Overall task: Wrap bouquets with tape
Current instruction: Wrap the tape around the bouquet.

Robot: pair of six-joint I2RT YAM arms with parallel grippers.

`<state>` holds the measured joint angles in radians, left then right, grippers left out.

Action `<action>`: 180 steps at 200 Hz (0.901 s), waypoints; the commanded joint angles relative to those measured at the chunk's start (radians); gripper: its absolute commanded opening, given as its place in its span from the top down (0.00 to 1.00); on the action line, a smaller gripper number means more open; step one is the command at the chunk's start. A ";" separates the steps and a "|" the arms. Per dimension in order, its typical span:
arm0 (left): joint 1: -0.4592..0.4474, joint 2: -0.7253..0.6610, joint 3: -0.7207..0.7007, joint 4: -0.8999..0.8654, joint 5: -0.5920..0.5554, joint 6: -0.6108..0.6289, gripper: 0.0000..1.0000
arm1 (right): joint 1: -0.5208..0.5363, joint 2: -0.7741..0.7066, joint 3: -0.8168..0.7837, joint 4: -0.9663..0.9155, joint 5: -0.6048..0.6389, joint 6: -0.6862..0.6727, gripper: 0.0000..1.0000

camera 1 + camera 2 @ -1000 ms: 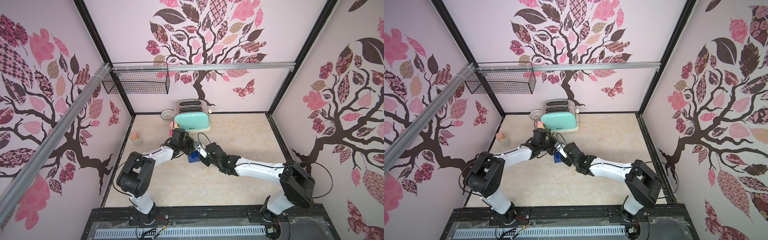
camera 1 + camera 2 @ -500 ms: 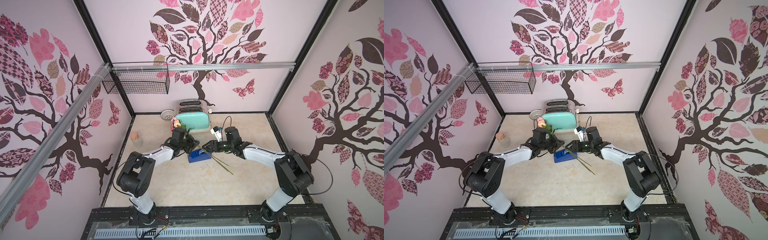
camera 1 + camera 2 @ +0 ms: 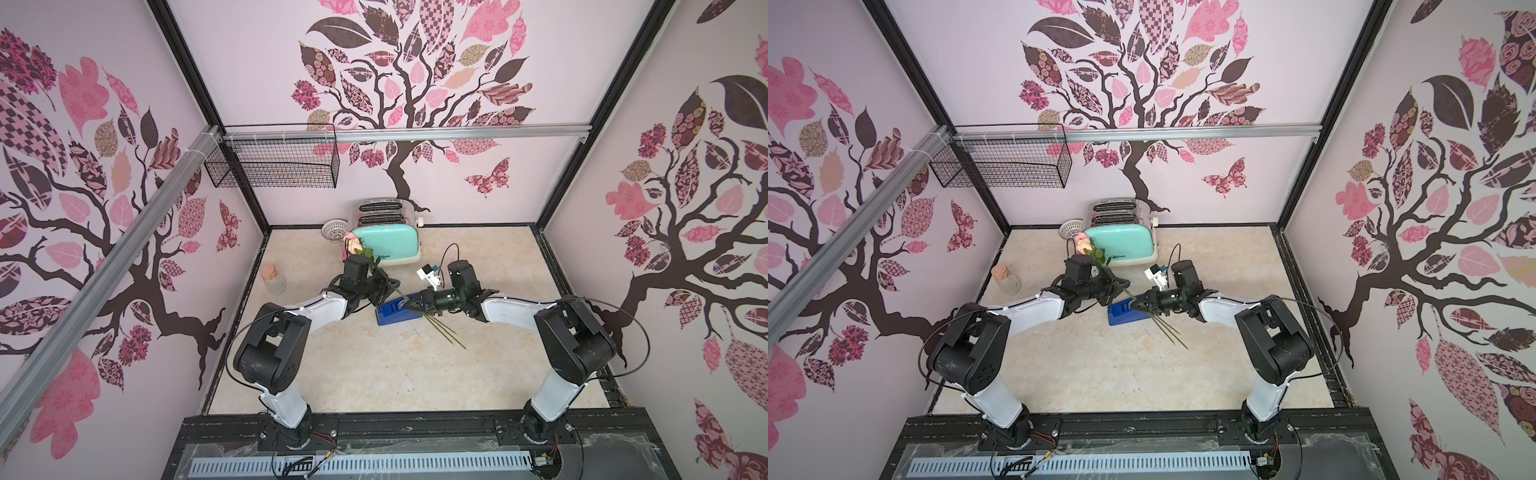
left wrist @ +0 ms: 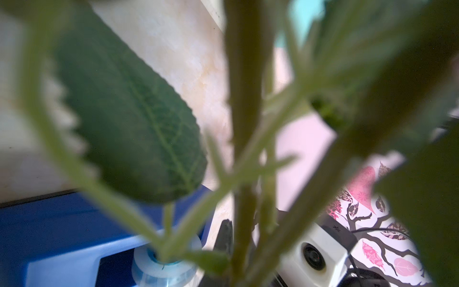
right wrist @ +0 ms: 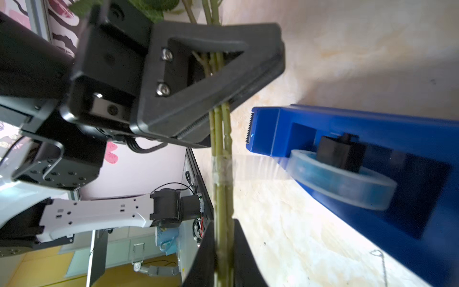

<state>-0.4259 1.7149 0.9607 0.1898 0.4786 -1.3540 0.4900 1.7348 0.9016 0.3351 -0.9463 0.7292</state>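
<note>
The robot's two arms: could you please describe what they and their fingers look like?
Both the left arm and right arm have white shells between bulky black joints, with loose black cables. The left gripper has black open-triangle fingers with ridged edges and silver screws.

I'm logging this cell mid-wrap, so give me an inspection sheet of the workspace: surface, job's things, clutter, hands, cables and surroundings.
Surface: beige marbled table; no spills seen.
Job's things: bouquet stems run beside the blue tape dispenser. A strip of tape runs from the roll to the stems and bands them.
Clutter: mint toaster, white strainer and corked jar, all toward the back and left.
Hands: left hand shut on the bouquet nearer the leaves; right hand shut on the stems below the tape.
Cables: black cable loops above the right wrist, with larger loops by both shoulders; none seen on the bouquet.
Surroundings: tree-print walls; wire basket hung on the back rail.
</note>
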 commanded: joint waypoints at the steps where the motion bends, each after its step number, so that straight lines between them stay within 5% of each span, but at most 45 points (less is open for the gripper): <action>1: 0.003 0.009 0.004 0.047 0.000 0.016 1.00 | 0.001 0.013 -0.003 0.061 -0.013 0.009 1.00; 34: 0.004 0.011 0.014 0.017 -0.005 0.019 1.00 | 0.030 -0.029 0.060 -0.168 0.139 -0.183 1.00; 52: 0.004 0.011 0.022 -0.006 -0.005 0.017 0.78 | 0.076 -0.047 0.120 -0.338 0.297 -0.328 1.00; 67: 0.004 0.008 0.026 -0.020 -0.003 0.008 0.73 | 0.126 -0.057 0.155 -0.430 0.449 -0.408 1.00; 118: 0.006 -0.016 0.040 -0.151 0.020 -0.033 0.71 | 0.260 -0.117 0.175 -0.496 0.933 -0.562 1.00; 164: 0.004 -0.008 0.074 -0.204 0.040 -0.060 0.74 | 0.397 -0.145 0.166 -0.451 1.219 -0.716 1.00; 180: 0.003 -0.003 0.073 -0.186 0.048 -0.083 0.83 | 0.426 -0.142 0.160 -0.432 1.260 -0.748 1.00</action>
<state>-0.4187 1.7157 0.9974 0.0105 0.5022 -1.4147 0.8745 1.6329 1.0409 -0.1158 0.1345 0.0849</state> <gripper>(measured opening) 0.219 0.100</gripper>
